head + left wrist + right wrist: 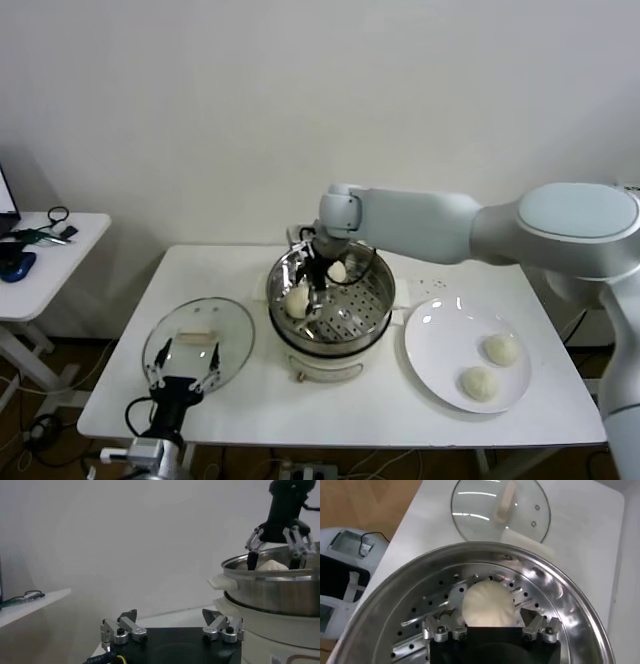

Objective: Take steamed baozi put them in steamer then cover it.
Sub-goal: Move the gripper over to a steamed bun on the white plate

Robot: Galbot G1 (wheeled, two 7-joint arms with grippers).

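**Ana:** Seen from the head camera, where does everything sit?

**Ben:** On the white worktop (400, 400) the steamer (332, 300) stands in the middle on its white pot base. The right hand (322, 276) reaches down into it from the far side, a bun (297, 301) at its left and another bun (338, 270) at its right. Two more buns (502, 349) lie on the white plate (440, 345) to the right of the steamer. The glass lid (198, 344) lies flat to the left of the steamer, and the left hand (183, 378) hangs at the near edge by the lid, fingers spread and empty.

**Ana:** And the left wrist camera?

**Ben:** It shows the left hand's fingers (122, 629) set wide apart with nothing between them. Farther off, the right hand (277, 547) sits at the steamer rim (270, 575), fingers open, with a bun (272, 565) showing just above the rim between them.

**Ana:** The right wrist camera?

**Ben:** A bun (487, 603) rests on the holed steamer floor (435, 597), right at the open right hand (492, 630); I cannot tell whether the fingers touch it. Beyond the rim lies the lid (500, 510) on the worktop.
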